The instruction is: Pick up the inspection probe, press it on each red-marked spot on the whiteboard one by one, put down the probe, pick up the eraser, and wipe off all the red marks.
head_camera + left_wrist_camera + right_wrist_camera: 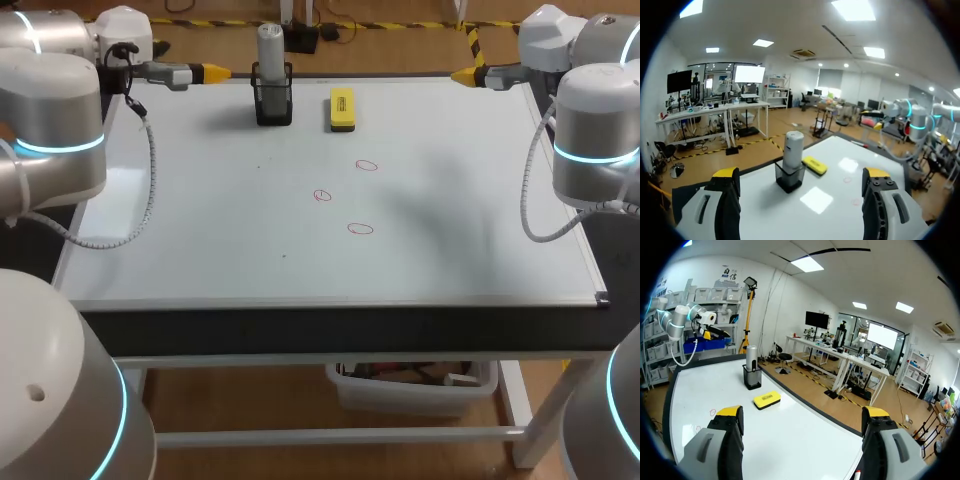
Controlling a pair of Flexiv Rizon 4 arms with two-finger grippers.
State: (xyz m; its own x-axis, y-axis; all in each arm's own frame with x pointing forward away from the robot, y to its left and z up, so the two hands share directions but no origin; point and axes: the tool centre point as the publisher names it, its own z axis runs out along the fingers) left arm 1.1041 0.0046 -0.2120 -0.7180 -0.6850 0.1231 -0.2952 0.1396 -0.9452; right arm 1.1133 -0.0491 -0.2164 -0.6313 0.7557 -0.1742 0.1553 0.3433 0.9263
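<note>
The desk (350, 328) carried a whiteboard (200, 230) that covered most of its top. Three red marks, each a small open oval, lay around the centre of the whiteboard, well apart from both side edges. The near red mark (361, 229) lay closest to the front edge. The middle red mark (322, 195) lay beyond it and toward the left edge. The far red mark (366, 165) lay beyond that, roughly in line with the near red mark. No mark touched another.

Near the far edge, left of its midpoint, stood a black holder (272, 102). The inspection probe (270, 45), a grey cylinder, stood upright in the holder, with its upper part projecting above the rim. The eraser (342, 109), a yellow block, lay flat on the whiteboard just beside the holder on its right, not touching it, with its long side running front to back.

The left gripper (212, 72) hung over the far left corner of the desk, pointing toward the holder along the far edge. Its fingers were spread wide, with nothing between them. The right gripper (462, 74) hung over the far right corner, pointing toward the eraser. Its fingers were likewise spread wide and held nothing. Both grippers were well apart from the inspection probe, the eraser and the marks.
</note>
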